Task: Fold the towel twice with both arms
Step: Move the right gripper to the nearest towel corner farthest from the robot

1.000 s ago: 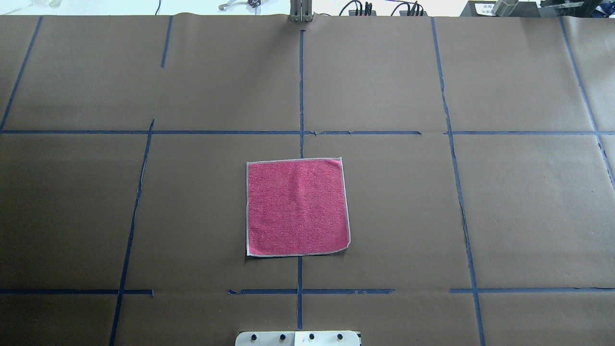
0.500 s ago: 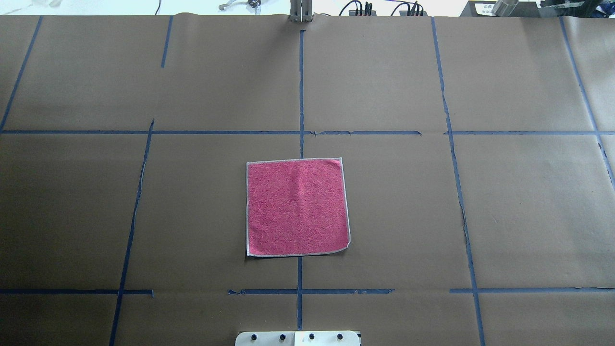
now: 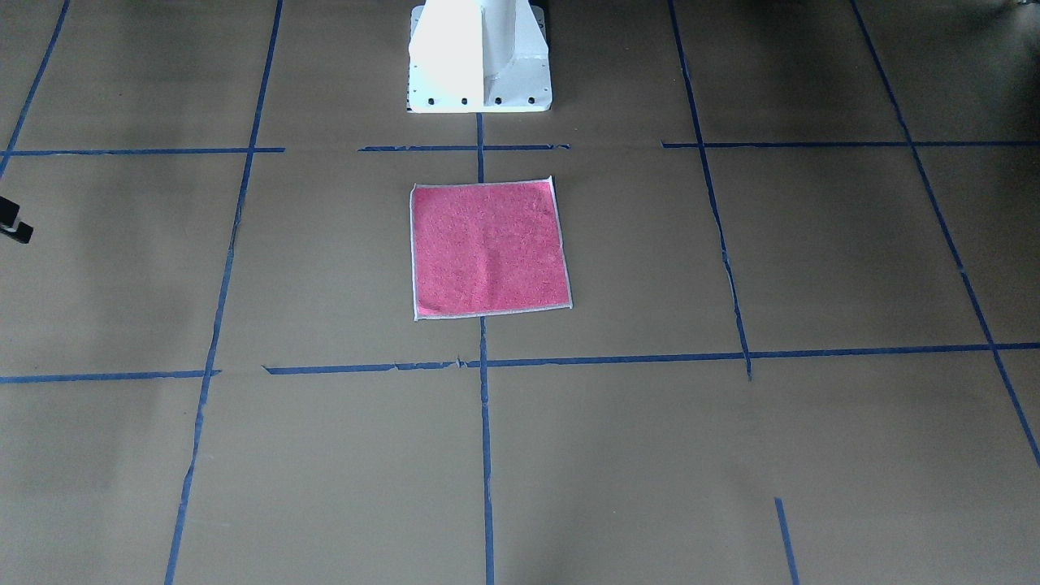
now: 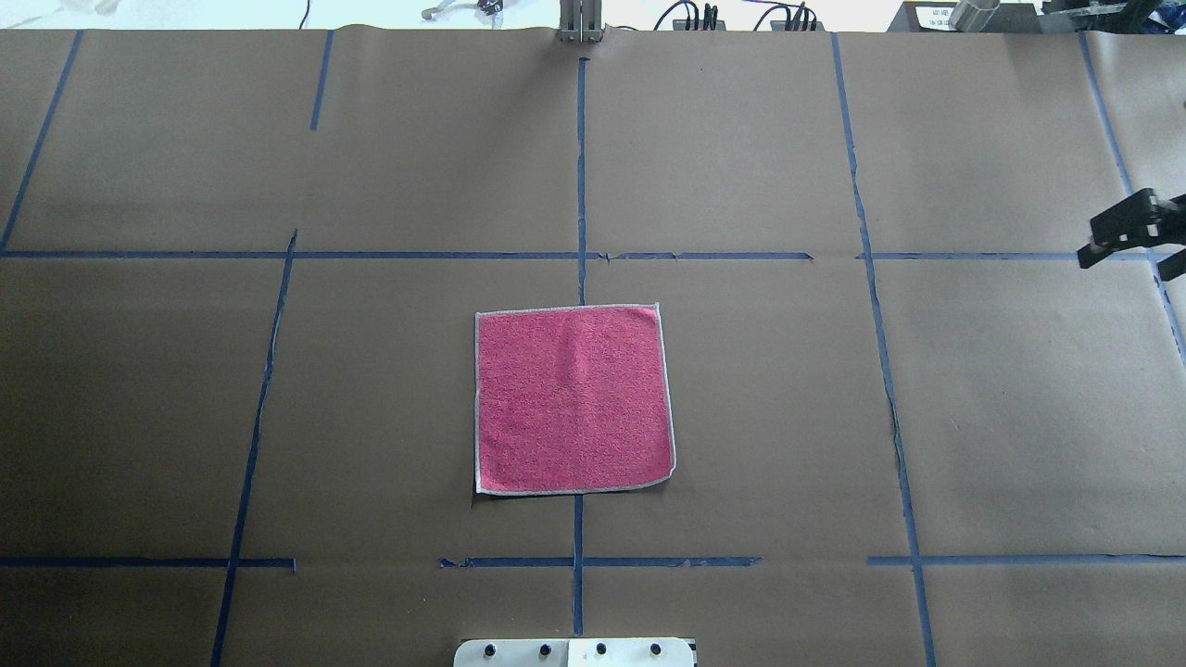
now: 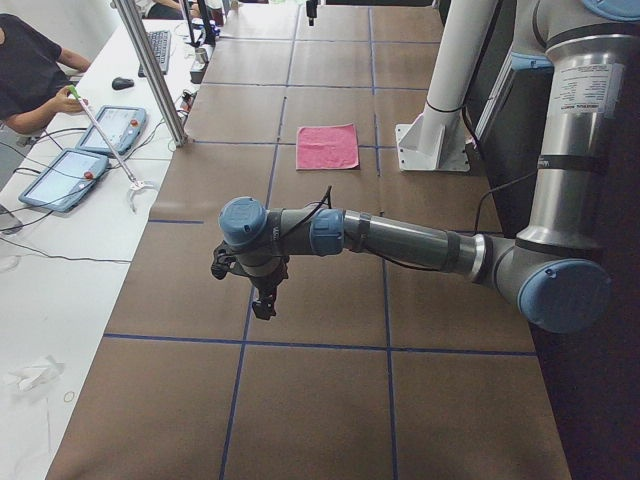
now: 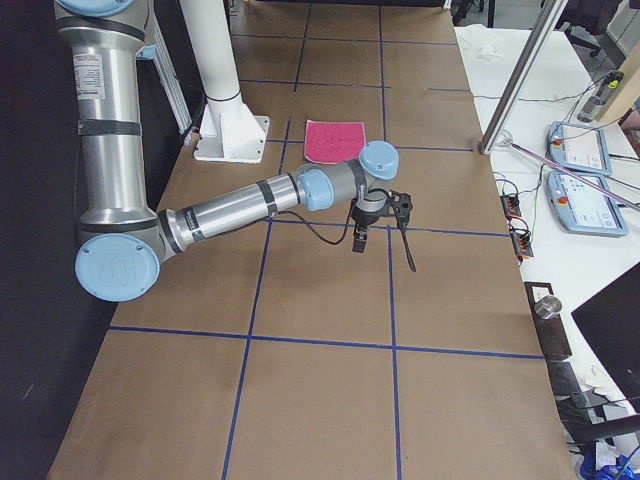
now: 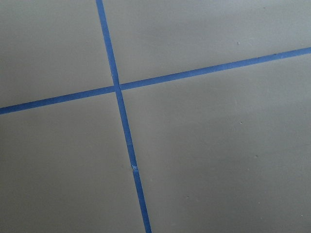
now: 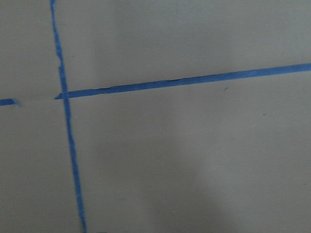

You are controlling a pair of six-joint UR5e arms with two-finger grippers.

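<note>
The towel (image 4: pixel 574 398) lies flat and unfolded at the table's centre, pink-red face up with a pale border, just in front of the pedestal; it also shows in the front view (image 3: pixel 487 248). My right gripper (image 4: pixel 1132 243) enters at the overhead view's right edge, far from the towel, with two separate black tips showing, so it looks open and empty; it also shows in the front view (image 3: pixel 15 221). My left gripper (image 5: pixel 255 290) shows only in the exterior left view, low over the table's left end; I cannot tell whether it is open or shut. Both wrist views show only paper and tape.
Brown paper with blue tape lines (image 4: pixel 580 176) covers the table. The white pedestal base (image 3: pixel 479 65) stands just behind the towel. A metal post (image 5: pixel 150 70), tablets (image 5: pixel 70 175) and an operator (image 5: pixel 30 70) are beyond the far edge.
My right gripper has come into the overhead view at its right edge; before, no arm showed there. The towel has not moved.
</note>
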